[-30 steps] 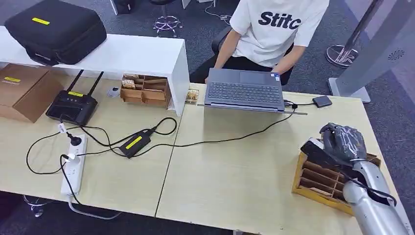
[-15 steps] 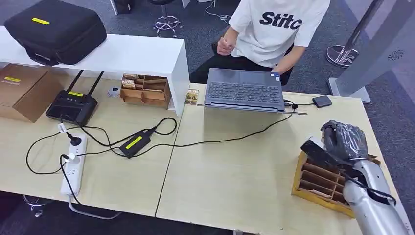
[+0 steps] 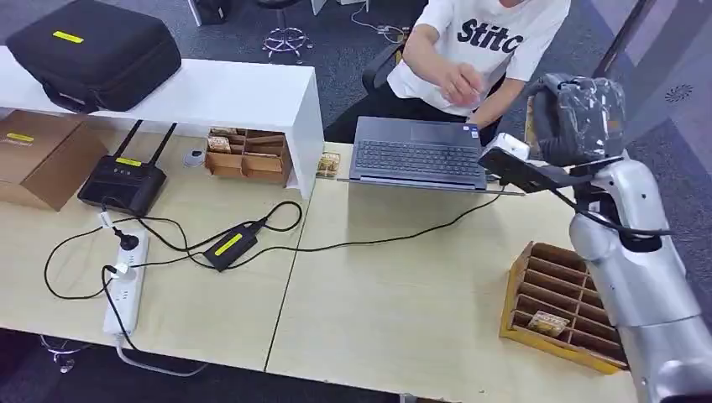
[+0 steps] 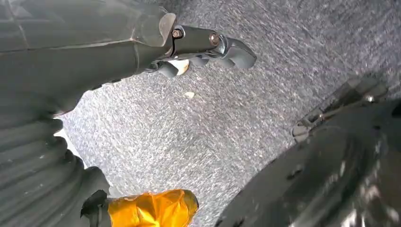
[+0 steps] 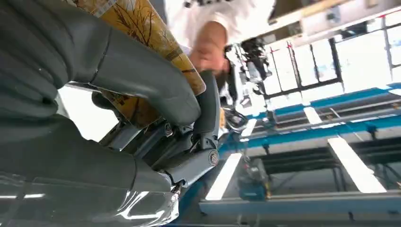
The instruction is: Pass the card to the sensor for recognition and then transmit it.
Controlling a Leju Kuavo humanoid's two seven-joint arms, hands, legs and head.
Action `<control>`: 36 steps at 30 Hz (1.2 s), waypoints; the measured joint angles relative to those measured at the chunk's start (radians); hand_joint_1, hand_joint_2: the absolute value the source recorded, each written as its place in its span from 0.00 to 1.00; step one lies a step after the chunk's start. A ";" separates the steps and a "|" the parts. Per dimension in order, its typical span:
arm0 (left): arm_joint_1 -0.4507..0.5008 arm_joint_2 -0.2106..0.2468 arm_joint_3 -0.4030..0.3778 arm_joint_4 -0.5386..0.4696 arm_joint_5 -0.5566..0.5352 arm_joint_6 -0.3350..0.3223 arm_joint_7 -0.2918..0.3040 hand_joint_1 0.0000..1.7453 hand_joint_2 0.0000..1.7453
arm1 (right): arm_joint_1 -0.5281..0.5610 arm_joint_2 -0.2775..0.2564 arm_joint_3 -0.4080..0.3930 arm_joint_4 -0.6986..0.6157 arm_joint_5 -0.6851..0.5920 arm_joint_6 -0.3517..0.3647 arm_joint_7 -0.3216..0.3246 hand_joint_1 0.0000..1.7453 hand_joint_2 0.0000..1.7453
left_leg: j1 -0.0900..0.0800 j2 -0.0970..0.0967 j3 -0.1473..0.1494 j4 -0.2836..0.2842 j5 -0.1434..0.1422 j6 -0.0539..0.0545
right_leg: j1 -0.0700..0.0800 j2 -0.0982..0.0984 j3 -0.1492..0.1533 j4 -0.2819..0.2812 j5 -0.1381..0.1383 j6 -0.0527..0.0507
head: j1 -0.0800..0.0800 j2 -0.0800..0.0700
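Looking down from the head view, the silver right hand (image 3: 579,117) is up above the far right of the pale wooden table (image 3: 403,294), beside the open grey laptop (image 3: 420,153). A thin strip of the yellow patterned card (image 3: 530,117) shows at the hand's laptop-facing side, long axis near upright. A person in a white printed T-shirt (image 3: 495,38) reaches a hand (image 3: 460,82) towards it. The yellow slotted wooden card rack (image 3: 561,304) sits below, one card (image 3: 547,320) in a slot.

Over in the left wrist view, the left hand (image 4: 198,47) hangs over grey carpet (image 4: 227,123), fingers wide open with nothing in them.

Right wrist view now: thick thumb (image 5: 142,75) pressing the card (image 5: 142,33) against the dark fingers, its free end pointing out towards the person's blurred hand (image 5: 208,45).
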 joint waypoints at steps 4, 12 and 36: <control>-0.001 0.000 -0.010 -0.007 -0.016 -0.002 0.007 0.00 1.00 | -0.086 0.047 0.067 0.014 0.022 0.030 0.038 1.00 1.00 | 0.000 0.000 0.000 0.000 0.000 0.000 | 0.000 0.001 -0.001 0.000 0.000 0.000 | 0.000 0.000; -0.007 0.004 -0.034 -0.023 -0.033 -0.019 0.021 0.00 1.00 | -0.293 0.218 0.222 0.199 0.119 0.089 0.146 1.00 1.00 | 0.000 0.001 0.001 0.000 0.000 0.000 | 0.000 0.001 -0.001 0.000 0.000 0.000 | 0.000 0.000; -0.007 0.004 -0.057 -0.031 -0.048 -0.010 0.036 0.00 1.00 | -0.294 0.306 0.396 0.420 0.201 0.093 0.159 1.00 1.00 | 0.000 0.000 0.000 0.000 0.000 0.000 | 0.001 0.000 0.000 0.000 0.000 0.000 | 0.000 0.000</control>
